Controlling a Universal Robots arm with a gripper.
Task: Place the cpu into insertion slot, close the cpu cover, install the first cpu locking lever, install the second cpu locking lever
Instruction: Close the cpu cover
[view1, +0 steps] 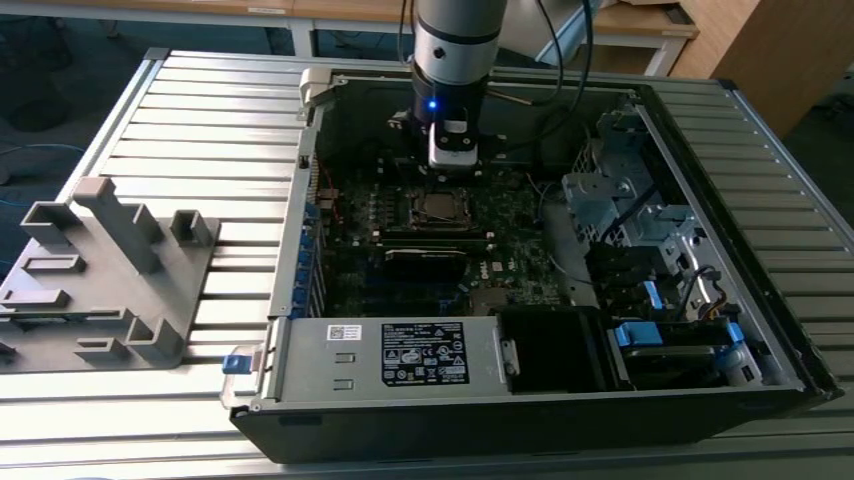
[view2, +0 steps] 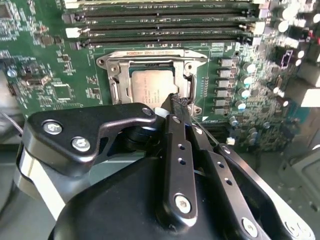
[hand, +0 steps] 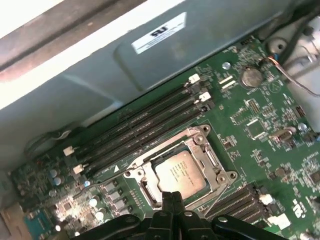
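Note:
The cpu (view2: 150, 87) lies flat in the insertion slot (view2: 116, 87) on the green motherboard, its dull metal top showing through the window of the cpu cover (view2: 145, 55), which lies down over it. In the first wrist view the cpu (hand: 180, 170) sits inside the cover frame (hand: 202, 150), with a thin wire lever (hand: 220, 197) slanting off one corner. My gripper (view2: 176, 104) is shut, its black fingertips pressed together just above the socket's edge beside the chip. In the exterior view my gripper (view1: 451, 168) hangs over the board just behind the cpu (view1: 434, 208).
Several long memory slots (hand: 145, 125) run alongside the socket. The open computer case (view1: 287, 300) surrounds the board, with a power supply (view1: 400, 352) at the front and a drive cage (view1: 627, 210) on the exterior view's right. A grey fixture (view1: 107, 270) stands on the slatted table.

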